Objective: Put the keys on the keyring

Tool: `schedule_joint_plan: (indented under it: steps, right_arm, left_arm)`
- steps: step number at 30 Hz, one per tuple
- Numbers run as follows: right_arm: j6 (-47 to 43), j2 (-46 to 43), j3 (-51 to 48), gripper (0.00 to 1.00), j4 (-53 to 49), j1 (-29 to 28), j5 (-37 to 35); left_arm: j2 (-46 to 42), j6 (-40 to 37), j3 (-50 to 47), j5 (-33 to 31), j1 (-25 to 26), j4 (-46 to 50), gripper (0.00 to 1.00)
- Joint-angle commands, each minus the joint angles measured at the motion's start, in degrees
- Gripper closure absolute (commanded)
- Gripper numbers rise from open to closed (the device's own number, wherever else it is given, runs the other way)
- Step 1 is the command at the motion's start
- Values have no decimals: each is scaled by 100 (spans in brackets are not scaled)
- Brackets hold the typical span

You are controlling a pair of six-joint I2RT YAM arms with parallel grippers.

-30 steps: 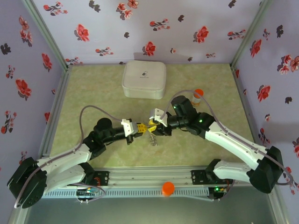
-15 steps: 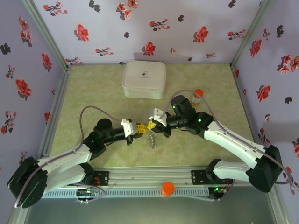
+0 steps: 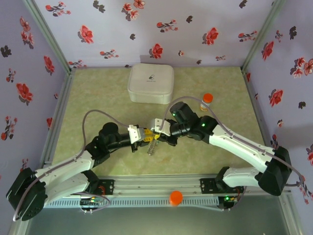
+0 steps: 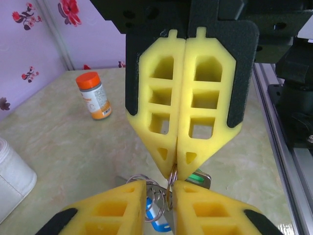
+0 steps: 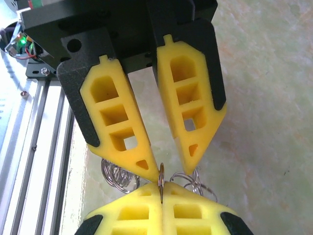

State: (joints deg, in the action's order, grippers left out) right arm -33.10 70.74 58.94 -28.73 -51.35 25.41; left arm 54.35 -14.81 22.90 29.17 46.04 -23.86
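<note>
Keyring, a thin dark loop, is clamped between the jaws of the right gripper, in front of the white rounded square case. Jaws of the left gripper stand apart.

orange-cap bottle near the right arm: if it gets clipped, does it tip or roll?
Probably tips: the bottle stands upright and is taller than it is wide. Once down it would likely roll, since its body looks round. It looks small and plastic, so probably light and easily shoved.
</note>
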Motion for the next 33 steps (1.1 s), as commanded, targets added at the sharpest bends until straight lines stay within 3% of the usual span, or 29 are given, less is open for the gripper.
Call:
schedule_joint_plan:
  steps: [1, 5, 11, 13, 15, 17, 27, 33]
  right_arm:
    - [-179, 10, 280, 100, -56, -121, -84]
    - [-201, 28, 304, 100, -48, -176, -92]
    - [-155, -26, 203, 100, 153, -201, -91]
    - [-108, -80, 94, 100, 269, -200, -124]
    - [-37, -157, -43, 81, 365, -202, -217]
    - [16, -305, -232, 71, 456, -156, -244]
    - [530, -488, -732, 68, 650, 76, -157]
    - [526, -559, -786, 77, 682, 73, -297]
  left_arm:
    - [-50, -229, 236, -20, 40, 405, 78]
    - [-15, -277, 311, 60, 37, 549, 82]
    - [76, -273, 365, 279, 35, 493, 99]
    - [85, -255, 352, 309, 38, 440, 100]
    - [86, -226, 309, 318, 32, 328, 100]
    - [78, -188, 220, 318, 32, 171, 100]
    - [65, -60, -111, 178, 32, -451, 100]
    - [45, -71, -141, 151, 34, -444, 100]
